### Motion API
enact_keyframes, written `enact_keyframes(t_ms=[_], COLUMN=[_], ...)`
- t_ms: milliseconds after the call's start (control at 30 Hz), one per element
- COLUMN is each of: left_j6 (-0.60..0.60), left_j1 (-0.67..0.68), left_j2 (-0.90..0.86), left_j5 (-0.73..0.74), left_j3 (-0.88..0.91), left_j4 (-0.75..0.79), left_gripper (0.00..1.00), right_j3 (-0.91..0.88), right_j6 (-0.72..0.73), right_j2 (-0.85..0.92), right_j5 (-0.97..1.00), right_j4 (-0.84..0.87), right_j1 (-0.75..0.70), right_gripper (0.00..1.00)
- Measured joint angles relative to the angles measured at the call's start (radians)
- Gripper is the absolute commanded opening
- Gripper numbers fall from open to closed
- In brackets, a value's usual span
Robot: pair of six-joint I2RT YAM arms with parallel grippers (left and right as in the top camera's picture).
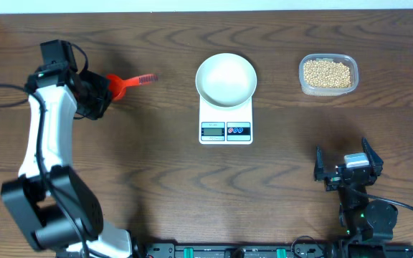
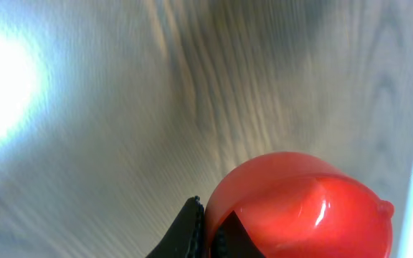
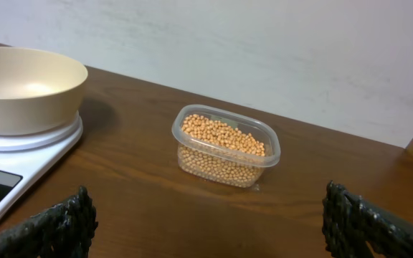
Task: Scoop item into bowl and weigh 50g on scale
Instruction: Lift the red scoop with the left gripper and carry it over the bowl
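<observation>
Middle of the tabletop (image 1: 156, 165): white scale (image 1: 226, 130) sits here with its display and buttons facing the robot, pretty much dead centre.
Bowl: white bowl (image 1: 226, 77) is parked on the far part of the scale, looks empty from above.
Beans: all the beans (image 1: 327, 72) I can see are in the clear tub (image 3: 221, 172), off to the right of the bowl and well apart from the scale.
Right end effector (image 1: 343, 152): near edge of the tabletop, right side, fingers spread wide and nothing in them. Its wrist cam looks straight at the tub, bowl and scale off to the left.
Left end effector (image 1: 106, 92): far left, right up against the cup end of a red scoop (image 1: 124, 84), whose handle points off toward the bowl.
Left grip: closed on the red scoop. The wrist cam is blurry, just the red cup filling the lower right with one black finger (image 2: 187, 233) on each side of its rim, so it's clamped.
</observation>
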State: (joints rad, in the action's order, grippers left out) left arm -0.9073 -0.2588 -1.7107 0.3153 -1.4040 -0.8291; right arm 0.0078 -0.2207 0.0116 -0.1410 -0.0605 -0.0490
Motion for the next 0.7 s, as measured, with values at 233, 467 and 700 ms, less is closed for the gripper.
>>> enact_keyframes(t_ms=[233,467,700], left_j6=[-0.139,-0.21,-0.237], left_j1=[0.112,0.33,0.459], left_j2=[0.053,0.052,0.052], left_j5=[0.053,-0.024,-0.068], left_j3=[0.0,0.0,0.0], left_j4=[-0.035,-0.01,0.07], left_gripper=[0.07,0.07,0.07], right_j3=[0.0,0.0,0.0], right_j6=[0.0,0.0,0.0], right_j2=[0.0,0.0,0.0], right_j5=[0.0,0.0,0.0], right_j4=[0.0,0.0,0.0], right_j1=[0.0,0.0,0.0], right_gripper=[0.99,0.99,0.99])
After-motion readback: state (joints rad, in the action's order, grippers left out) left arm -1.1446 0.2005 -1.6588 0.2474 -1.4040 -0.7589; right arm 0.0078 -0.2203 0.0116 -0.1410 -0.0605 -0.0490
